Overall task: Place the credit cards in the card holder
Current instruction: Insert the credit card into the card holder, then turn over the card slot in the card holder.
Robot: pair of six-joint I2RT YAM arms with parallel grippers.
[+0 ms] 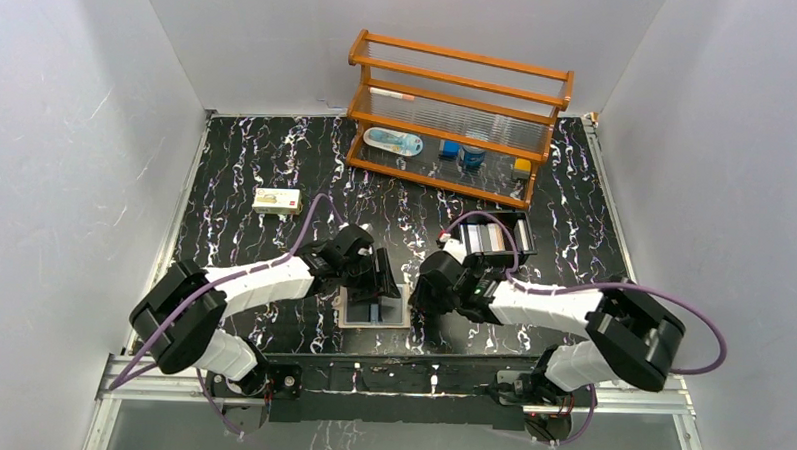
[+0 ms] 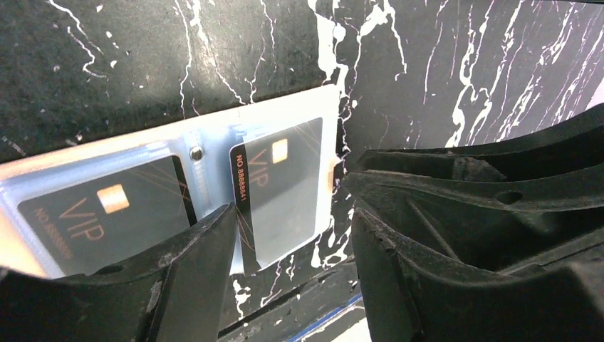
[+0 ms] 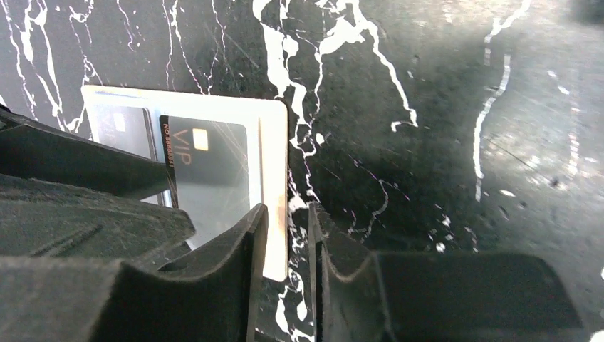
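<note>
The card holder [image 1: 396,323] lies open and flat near the table's front edge, pale with clear pockets [image 2: 214,132] [image 3: 274,128]. Two credit cards, black with orange VIP lettering, sit in it. One card [image 2: 107,214] is in its left pocket, with its inner edge outside the film. The other card [image 2: 281,185] [image 3: 214,167] is in the right pocket, with its numbered edge outside the film. My left gripper [image 2: 292,206] [image 1: 378,274] stands open astride that right card, one fingertip [image 2: 214,228] at its corner. My right gripper [image 3: 285,224] [image 1: 427,291] is open by a narrow gap over the holder's right edge.
A wooden rack [image 1: 459,97] with small items on its lower shelf stands at the back. A small white box [image 1: 278,201] lies at the left. Grey walls close in both sides. The table's metal front rail [image 1: 399,370] runs just in front of the holder.
</note>
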